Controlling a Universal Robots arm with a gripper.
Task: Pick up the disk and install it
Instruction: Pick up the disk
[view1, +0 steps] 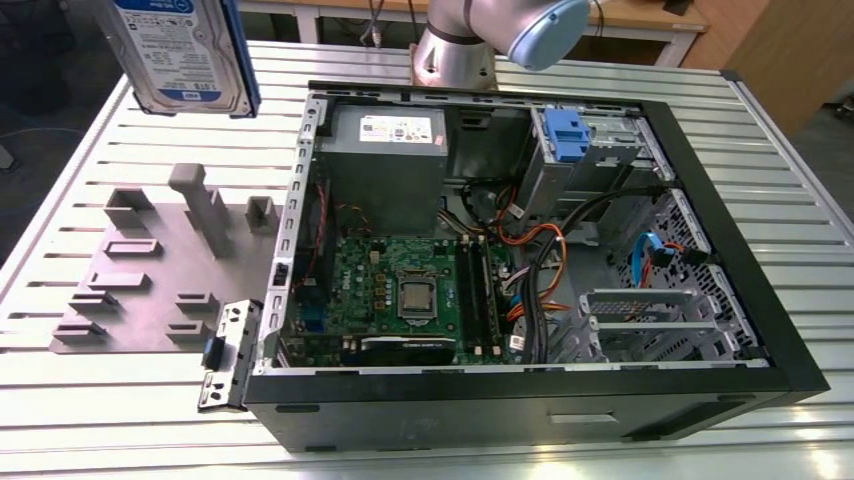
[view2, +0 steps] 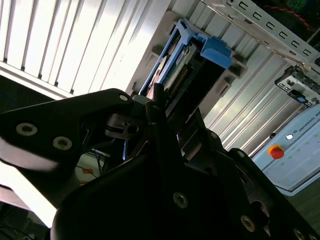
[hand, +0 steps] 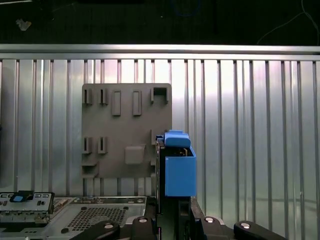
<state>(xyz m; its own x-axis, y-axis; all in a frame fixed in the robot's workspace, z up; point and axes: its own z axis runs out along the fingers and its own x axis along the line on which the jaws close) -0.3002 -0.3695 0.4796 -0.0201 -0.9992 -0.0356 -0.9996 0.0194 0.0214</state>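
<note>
The disk (view1: 180, 50) hangs in the air, lifted well off the slatted table (view1: 80, 420), over the grey fixture plate (view1: 160, 270) at the exterior view's left of the open computer case (view1: 534, 250). In both wrist views the gripper (hand: 175, 207) is clamped on the disk's edge, blue bracket (view2: 216, 50) outermost.

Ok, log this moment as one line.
gripper: shut on disk | disk: aloft near grey fixture plate, outside open computer case | install: not done
</note>
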